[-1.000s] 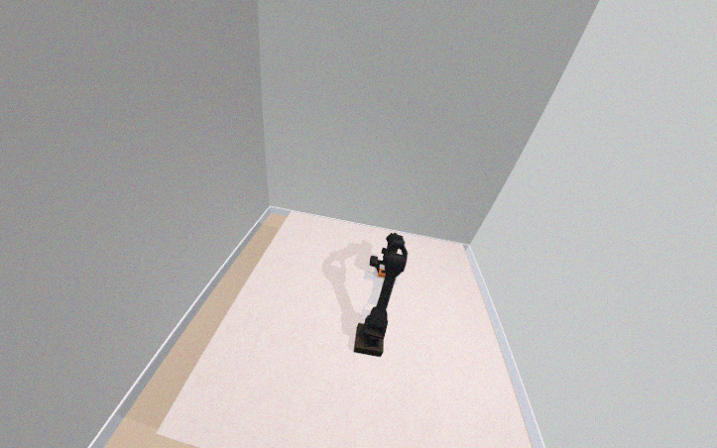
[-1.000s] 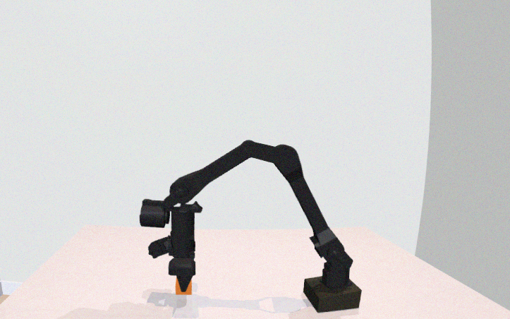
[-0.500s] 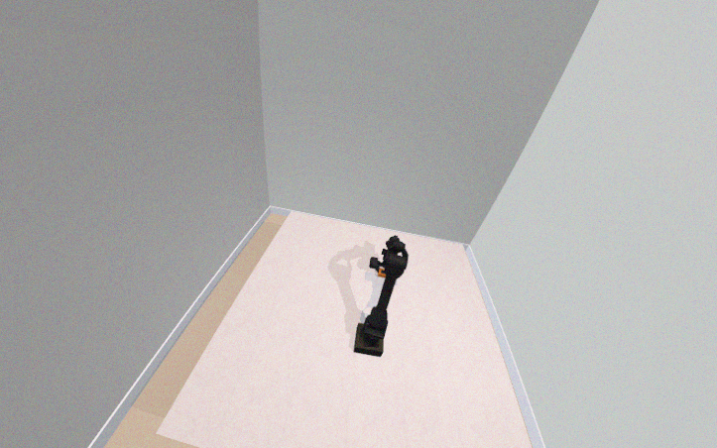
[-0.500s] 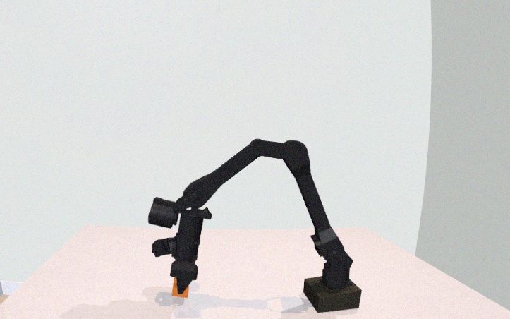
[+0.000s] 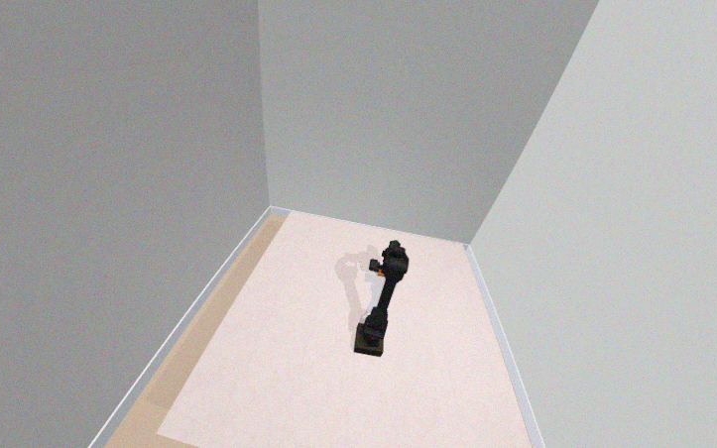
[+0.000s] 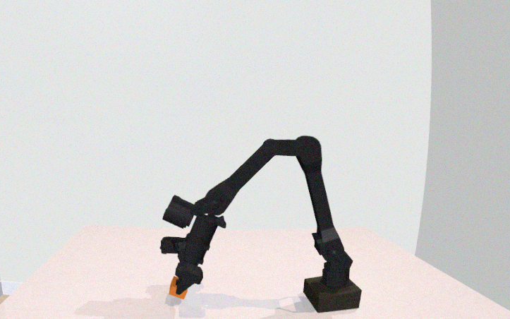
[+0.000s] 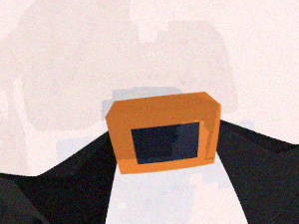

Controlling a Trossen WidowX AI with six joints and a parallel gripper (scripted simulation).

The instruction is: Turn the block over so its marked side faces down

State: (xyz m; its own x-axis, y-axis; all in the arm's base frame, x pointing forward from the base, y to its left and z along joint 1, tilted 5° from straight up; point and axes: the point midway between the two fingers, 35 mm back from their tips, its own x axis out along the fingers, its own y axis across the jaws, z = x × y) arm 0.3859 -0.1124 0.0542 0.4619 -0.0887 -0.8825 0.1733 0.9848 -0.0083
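The fingers (image 6: 182, 286) are gripping the orange block (image 5: 381, 273) (image 6: 175, 290) (image 7: 164, 112) from both sides, its dark-marked face still needing to roll desk-ward.

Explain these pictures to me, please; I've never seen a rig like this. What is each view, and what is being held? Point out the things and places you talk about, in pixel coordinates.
The machine is one black jointed arm (image 5: 388, 294) (image 6: 249, 168) on a dark base (image 5: 368, 350) (image 6: 338, 300). The top view looks down from high up, the exterior view shows the arm from the side, and the wrist view looks along the end effector (image 6: 178, 292) (image 7: 164, 130). Its two fingers grip an orange block (image 5: 381, 273) (image 6: 175, 291) (image 7: 161, 111), tilted, with a dark rectangle (image 7: 165, 143) on one face. Below is the pale table (image 5: 283, 356) (image 6: 249, 257), crossed by shadows.
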